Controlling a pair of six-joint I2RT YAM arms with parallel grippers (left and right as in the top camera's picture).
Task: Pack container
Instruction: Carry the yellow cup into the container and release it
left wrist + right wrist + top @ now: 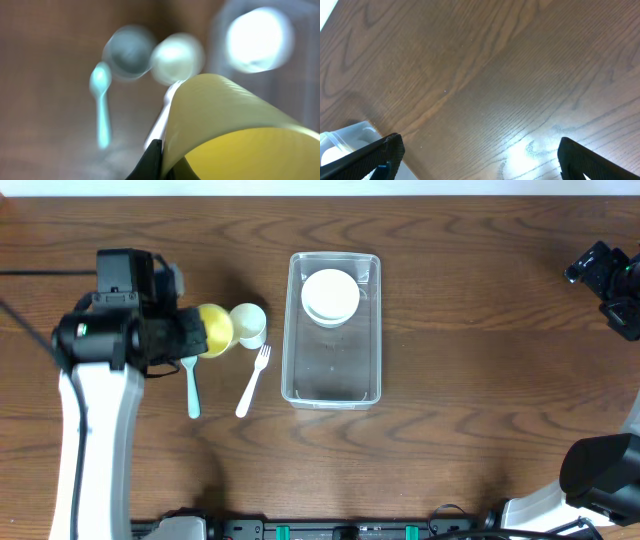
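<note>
The clear rectangular container [333, 330] stands at the table's middle with a white bowl [330, 296] in its far end. My left gripper [190, 332] is shut on the rim of a yellow cup [214, 329], held left of the container; the cup fills the lower right of the left wrist view [235, 130], a black finger against its wall. A white cup [249, 323], a white fork [253, 379] and a light blue spoon [192, 388] lie next to it. My right gripper [477, 155] is open and empty over bare wood at the far right. The container's corner [345, 142] shows there.
The left arm's white link [95, 440] runs down the left side. The right arm's base [600, 470] sits at the front right corner. The table's far edge runs along the top.
</note>
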